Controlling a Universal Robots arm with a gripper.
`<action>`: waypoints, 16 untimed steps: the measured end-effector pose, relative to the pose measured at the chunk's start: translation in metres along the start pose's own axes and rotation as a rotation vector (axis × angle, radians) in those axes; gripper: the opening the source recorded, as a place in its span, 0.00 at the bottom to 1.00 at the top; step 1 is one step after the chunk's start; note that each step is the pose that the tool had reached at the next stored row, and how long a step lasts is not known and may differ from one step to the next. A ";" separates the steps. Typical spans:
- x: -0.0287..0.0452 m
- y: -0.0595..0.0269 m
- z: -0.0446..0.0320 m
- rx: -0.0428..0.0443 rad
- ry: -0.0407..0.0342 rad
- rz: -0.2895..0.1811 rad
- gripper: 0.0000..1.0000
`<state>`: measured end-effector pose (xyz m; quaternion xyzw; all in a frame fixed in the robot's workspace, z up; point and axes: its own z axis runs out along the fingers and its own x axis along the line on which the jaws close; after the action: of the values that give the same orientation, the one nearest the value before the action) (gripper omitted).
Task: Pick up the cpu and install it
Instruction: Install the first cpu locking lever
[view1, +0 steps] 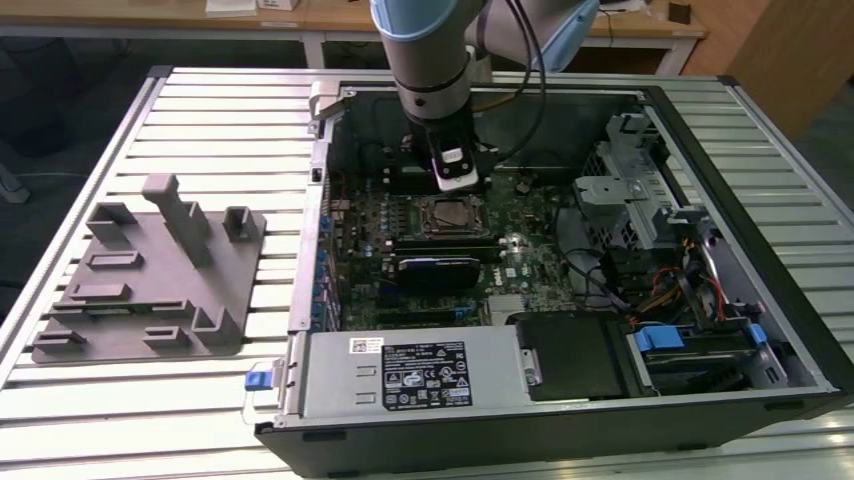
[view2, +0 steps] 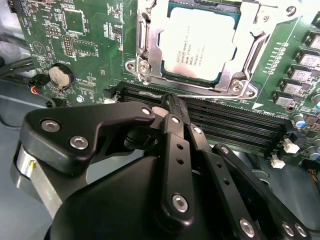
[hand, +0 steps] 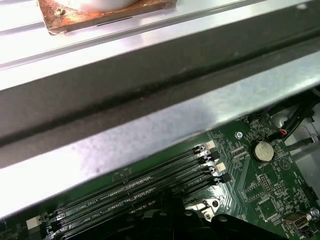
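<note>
The cpu (view2: 195, 42) lies flat in the motherboard socket (view2: 250, 65), silver top up, framed by the metal socket bracket. In the exterior view the cpu (view1: 449, 212) sits mid-board inside the open computer case (view1: 747, 230). My gripper (view1: 457, 186) hangs just above and behind it on the arm. In the second wrist view the black fingers (view2: 172, 125) are pressed together with nothing between them, and their tip hovers over the memory slots (view2: 220, 112) beside the socket.
A grey plastic fixture (view1: 147, 290) stands on the slatted table at the exterior view's left. Inside the case are the power supply (view1: 414, 370), a drive cage (view1: 641, 200) and cables (view1: 667, 290). A coin battery (hand: 262, 150) sits near the case wall (hand: 150, 85).
</note>
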<state>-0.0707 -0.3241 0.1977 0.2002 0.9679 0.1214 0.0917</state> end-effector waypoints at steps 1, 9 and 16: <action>0.0000 0.0000 0.0001 0.0007 -0.0003 0.000 0.11; 0.0002 -0.0006 0.0021 0.0228 -0.0117 -0.006 0.11; 0.0005 -0.0012 0.0042 0.0332 -0.0185 -0.010 0.11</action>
<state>-0.0707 -0.3241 0.1933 0.1981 0.9698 0.1030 0.0979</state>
